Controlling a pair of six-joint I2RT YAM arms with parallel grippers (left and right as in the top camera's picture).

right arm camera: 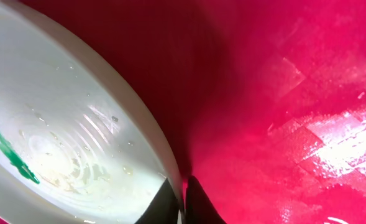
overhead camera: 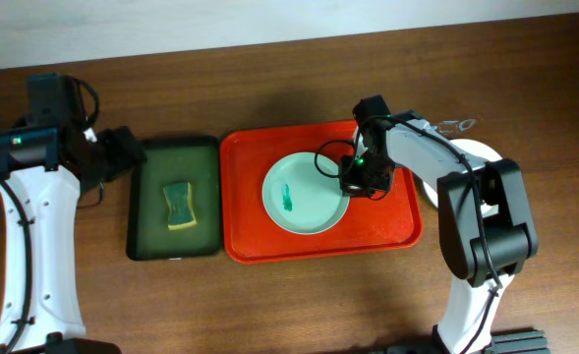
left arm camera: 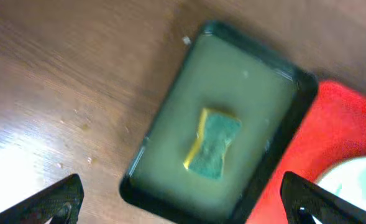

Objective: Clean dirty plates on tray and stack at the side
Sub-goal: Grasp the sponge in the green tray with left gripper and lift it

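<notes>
Overhead view first: the red tray [overhead camera: 387, 231] is sat mid-table with one plate [overhead camera: 309, 202] lying on it, a bit left of centre, and a green smear [overhead camera: 287, 197] can be seen on the left half of the plate. The plate's right rim is met by the right gripper [overhead camera: 351, 179]. From the right wrist camera, the fingers [right arm camera: 160, 205] are shown drawn in narrow with the plate's rim nipped between them, so the plate is held by its edge. Whether that edge is lifted off the tray can't really be told. Water beads are scattered over the plate's face and a wet sheen is visible on the tray floor. A second plate [overhead camera: 476, 152] is parked on the table [overhead camera: 269, 295] just off the tray's right side, but most of it is covered by the right arm [overhead camera: 436, 157], so how many are stacked there can't be made out. Just left of the red tray, nearly touching it, a dark green tray [overhead camera: 149, 211] is laid out with a yellow-green sponge [overhead camera: 179, 205] in the middle of it. The left gripper [overhead camera: 122, 155] is held by that tray's upper-left corner. In the left wrist view its fingers [left arm camera: 58, 200] are spread wide with nothing between them, and the sponge is framed below.
</notes>
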